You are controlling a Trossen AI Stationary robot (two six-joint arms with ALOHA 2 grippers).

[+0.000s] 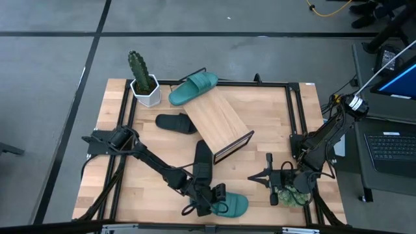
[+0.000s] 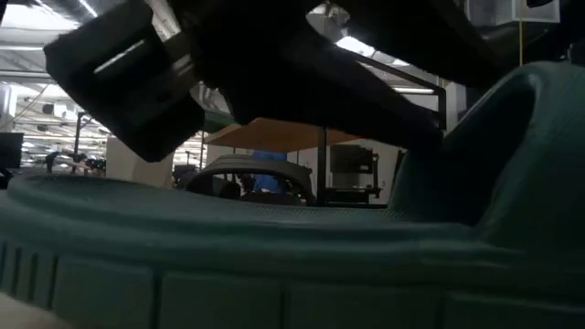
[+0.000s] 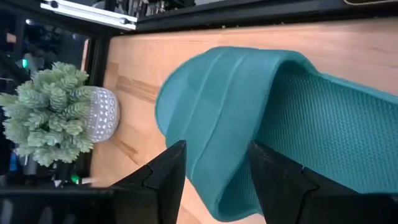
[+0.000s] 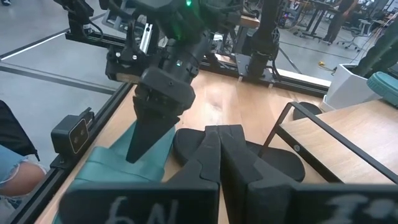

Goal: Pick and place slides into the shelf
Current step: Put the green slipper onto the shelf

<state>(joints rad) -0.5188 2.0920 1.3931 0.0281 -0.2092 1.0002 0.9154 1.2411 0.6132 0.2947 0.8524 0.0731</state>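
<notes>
Teal slide (image 2: 274,265) fills the low view, lying flat on the worktop (image 1: 260,123) at its near edge; this is the sandal now being addressed. Left pincer (image 3: 214,180) straddles the slide's strap, one finger on each side, standing part open with the strap between; whether the fingers already press the rubber cannot be told. Taking the strap is a sensible choice, since it is the only raised part of the slide. Left arm reaches diagonally across the worktop from its base at the left edge, wrist bent down over the slide (image 1: 229,206). Right pincer (image 1: 269,177) waits near the worktop's right front, fingers pressed together and holding nothing, beside a small potted plant (image 1: 290,195). Shelf (image 1: 218,123) stands slanted at mid-worktop. Second teal slide (image 1: 193,88) lies on the plank at its far end, one black slide (image 1: 177,123) to its left, another black slide (image 1: 203,160) at its near side.
</notes>
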